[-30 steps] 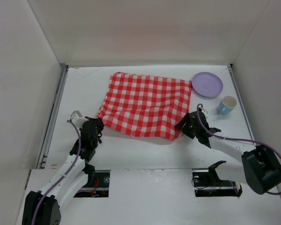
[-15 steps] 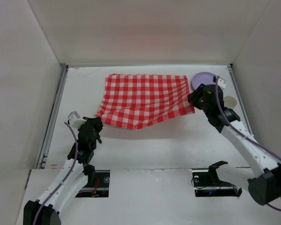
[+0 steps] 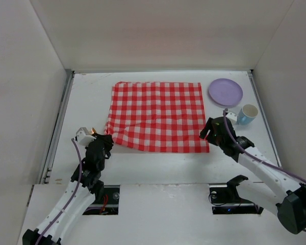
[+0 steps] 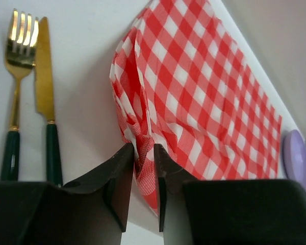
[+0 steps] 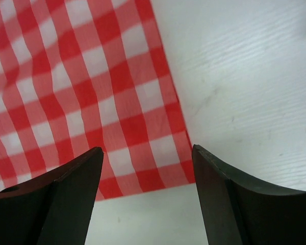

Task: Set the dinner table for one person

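Note:
A red-and-white checked cloth [image 3: 157,116] lies spread on the white dinner table [image 3: 158,163]. My left gripper [image 3: 105,141] is shut on the cloth's near left corner [image 4: 143,153], which is bunched between the jaws. My right gripper [image 3: 208,133] is open over the cloth's near right corner [image 5: 163,168], which lies flat between the jaws. A gold fork [image 4: 18,66] and knife [image 4: 43,81] with dark green handles lie on the table left of the cloth. A lilac plate [image 3: 225,92] and a light blue cup [image 3: 248,114] stand at the back right.
Upright white panels [image 3: 30,92] close in the table at the left, back and right. The plate also shows in the left wrist view [image 4: 296,158]. Two openings with arm mounts [image 3: 234,196] sit at the near edge.
My right gripper pulled the cloth's right corner back toward the near edge, laid it flat and let go. The cloth is now spread out. The left gripper still holds its corner.

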Available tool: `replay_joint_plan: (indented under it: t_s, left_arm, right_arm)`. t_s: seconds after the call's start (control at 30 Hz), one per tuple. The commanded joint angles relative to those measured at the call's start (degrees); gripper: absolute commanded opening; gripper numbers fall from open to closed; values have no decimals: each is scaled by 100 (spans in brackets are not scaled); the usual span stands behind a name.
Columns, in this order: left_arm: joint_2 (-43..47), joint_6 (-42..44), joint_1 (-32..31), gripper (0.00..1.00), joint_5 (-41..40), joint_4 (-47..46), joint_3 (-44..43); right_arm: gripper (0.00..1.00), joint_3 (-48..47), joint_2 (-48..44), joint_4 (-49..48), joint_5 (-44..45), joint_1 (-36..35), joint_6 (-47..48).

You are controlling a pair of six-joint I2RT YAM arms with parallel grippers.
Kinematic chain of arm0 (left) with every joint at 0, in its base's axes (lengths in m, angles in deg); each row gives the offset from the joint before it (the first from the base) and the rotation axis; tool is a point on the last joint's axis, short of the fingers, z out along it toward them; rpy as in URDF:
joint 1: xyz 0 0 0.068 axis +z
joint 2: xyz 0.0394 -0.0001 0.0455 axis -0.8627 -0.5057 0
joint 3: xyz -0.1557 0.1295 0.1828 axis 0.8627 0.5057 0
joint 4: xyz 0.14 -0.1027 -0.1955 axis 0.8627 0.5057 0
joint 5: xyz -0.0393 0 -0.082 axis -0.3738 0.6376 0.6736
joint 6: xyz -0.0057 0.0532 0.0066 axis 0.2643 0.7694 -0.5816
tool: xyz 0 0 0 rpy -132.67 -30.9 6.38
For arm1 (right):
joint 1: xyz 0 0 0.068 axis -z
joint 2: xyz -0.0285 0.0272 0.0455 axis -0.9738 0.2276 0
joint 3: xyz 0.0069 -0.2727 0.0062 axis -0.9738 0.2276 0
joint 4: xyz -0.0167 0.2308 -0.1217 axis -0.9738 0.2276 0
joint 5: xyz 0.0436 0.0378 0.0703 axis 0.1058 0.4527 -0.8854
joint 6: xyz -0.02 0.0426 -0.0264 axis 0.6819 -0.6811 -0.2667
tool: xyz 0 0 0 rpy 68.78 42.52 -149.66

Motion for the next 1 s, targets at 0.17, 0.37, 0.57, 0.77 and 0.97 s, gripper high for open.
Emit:
replay_joint_plan:
  t_s: [0.17,0.37,0.57,0.77,0.97]
  left_arm:
    - [437,671,56,36,-1501,780,-999]
    - [-150,653,-392,40,-1555,457,-904]
    - [-1670,671,-999,40,-888,-659,-719]
    - [-2383,451,-929,40,-448,-1188,-534]
    - [-3174,337,-718,40,27,-1917,-192]
  right_arm:
    - [74,310,605,-344,61,-418,-452]
    - [71,266,790,-80,616,-366,-408]
    - [66,170,1272,-370,89,-208,-162]
    - [58,-191,1993,-344,27,-172,58]
    - [50,-262,2117,-326,9,-172,85]
